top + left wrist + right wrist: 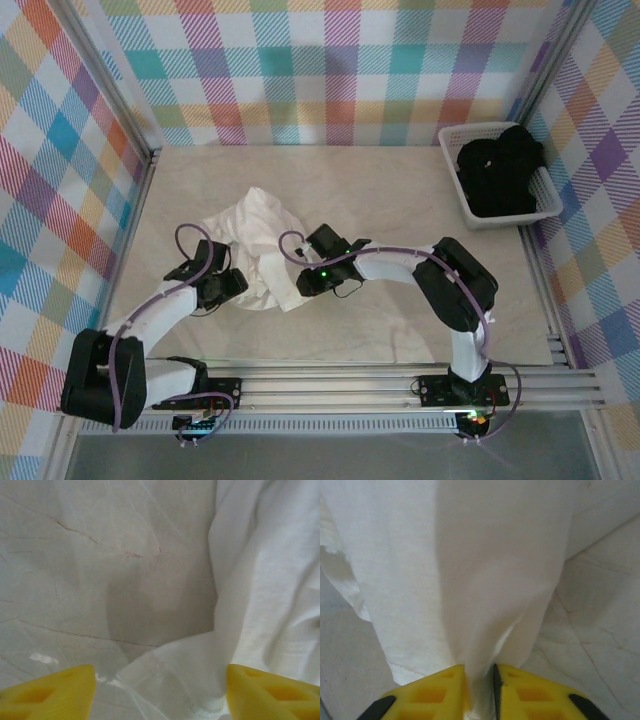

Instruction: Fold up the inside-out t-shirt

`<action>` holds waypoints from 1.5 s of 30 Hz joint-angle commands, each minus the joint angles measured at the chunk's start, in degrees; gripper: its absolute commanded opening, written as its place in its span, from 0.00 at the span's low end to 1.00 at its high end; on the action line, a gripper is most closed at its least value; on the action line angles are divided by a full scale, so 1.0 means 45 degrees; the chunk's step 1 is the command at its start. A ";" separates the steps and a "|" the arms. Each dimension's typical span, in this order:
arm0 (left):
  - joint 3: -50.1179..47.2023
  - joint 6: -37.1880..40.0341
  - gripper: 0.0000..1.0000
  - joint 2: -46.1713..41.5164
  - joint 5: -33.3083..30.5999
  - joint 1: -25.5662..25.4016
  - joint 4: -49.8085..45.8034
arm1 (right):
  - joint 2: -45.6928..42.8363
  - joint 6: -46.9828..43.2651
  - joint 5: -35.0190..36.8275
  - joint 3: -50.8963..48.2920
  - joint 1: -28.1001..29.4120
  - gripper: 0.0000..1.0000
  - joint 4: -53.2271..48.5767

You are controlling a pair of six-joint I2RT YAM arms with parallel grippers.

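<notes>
Table (420,210) carries the inside-out t-shirt (258,235) as a crumpled heap left of centre, between the arms, not yet spread flat. Your right gripper (480,680) is clamped on a hanging fold; the left gripper (160,685) gapes wide, a cloth edge between its fingers. Close it there first, then draw both apart slowly so the thin cloth spreads without slipping.

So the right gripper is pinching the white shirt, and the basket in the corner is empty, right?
No, the basket isn't empty: the top view shows a black garment in it. The right gripper is pinching the shirt, as you said.
</notes>
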 commanded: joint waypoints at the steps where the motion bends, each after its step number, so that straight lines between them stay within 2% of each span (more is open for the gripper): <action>1: -0.0112 0.0238 0.54 0.0715 0.0458 0.0037 0.1198 | -0.0923 0.0555 0.0247 0.0178 -0.0321 0.16 0.0353; 3: 0.0039 0.0471 0.43 0.1223 0.1052 0.0032 0.1945 | -0.1511 0.1035 -0.0004 -0.0207 -0.0722 0.12 0.0780; 6: 0.0448 0.0619 0.22 0.1883 0.2685 0.0027 0.2847 | -0.2660 0.2096 -0.0652 -0.0956 -0.1539 0.07 0.1729; 9: 0.0877 0.0357 0.03 0.1934 0.4163 -0.0011 0.3989 | -0.4005 0.3237 -0.1437 -0.1777 -0.2626 0.05 0.2737; 10: 0.1142 0.0183 0.00 0.1849 0.4628 -0.0011 0.4393 | -0.4474 0.3570 -0.1682 -0.2015 -0.3087 0.04 0.2905; 14: 0.2156 -0.0888 0.00 0.1054 0.5981 -0.0147 0.5913 | -0.6319 0.4092 -0.1961 -0.2559 -0.5101 0.05 0.2148; 17: 0.2979 -0.1188 0.00 0.0715 0.6315 -0.0351 0.6082 | -0.6997 0.3230 -0.0766 -0.2516 -0.6062 0.09 0.0289; 19: 0.3421 -0.1141 0.00 0.0788 0.6675 -0.0436 0.5779 | -0.7123 0.2482 0.0425 -0.2594 -0.6273 0.15 -0.0604; 22: 0.3678 -0.0670 0.00 0.0992 0.6868 -0.0481 0.4725 | -0.6784 0.1238 0.1952 -0.2508 -0.6076 0.27 -0.1835; 26: 0.3331 0.0239 0.00 0.0647 0.6332 -0.0481 0.3205 | -0.6773 -0.1962 0.3597 -0.2718 -0.3848 0.50 -0.2035; 28: 0.3015 0.0368 0.00 0.0356 0.6177 -0.0481 0.2984 | -0.6564 -0.2659 0.3162 -0.2838 -0.2996 0.57 -0.1660; 31: 0.2658 0.0435 0.00 0.0045 0.6005 -0.0481 0.2758 | -0.5594 -0.2217 0.1748 -0.2810 -0.2421 0.61 -0.0948; 35: 0.2413 0.0493 0.00 -0.0255 0.5806 -0.0481 0.2571 | -0.3847 -0.2085 0.2208 -0.2153 -0.1782 0.63 -0.0520; 38: 0.2415 0.0548 0.00 -0.0359 0.5739 -0.0481 0.2457 | -0.2635 -0.2340 0.3670 -0.1490 -0.1752 0.63 -0.0449; 40: 0.2432 0.0614 0.00 -0.0382 0.5699 -0.0481 0.2373 | -0.1897 -0.2884 0.5095 -0.1045 -0.1752 0.60 -0.0463; 43: 0.2503 0.0652 0.00 -0.0395 0.5480 -0.0480 0.2232 | -0.1267 -0.4145 0.6858 -0.0514 -0.1769 0.40 -0.0328; 45: 0.2609 0.0733 0.00 -0.0401 0.5349 -0.0481 0.2042 | -0.1489 -0.4758 0.7023 -0.0383 -0.1835 0.24 -0.0320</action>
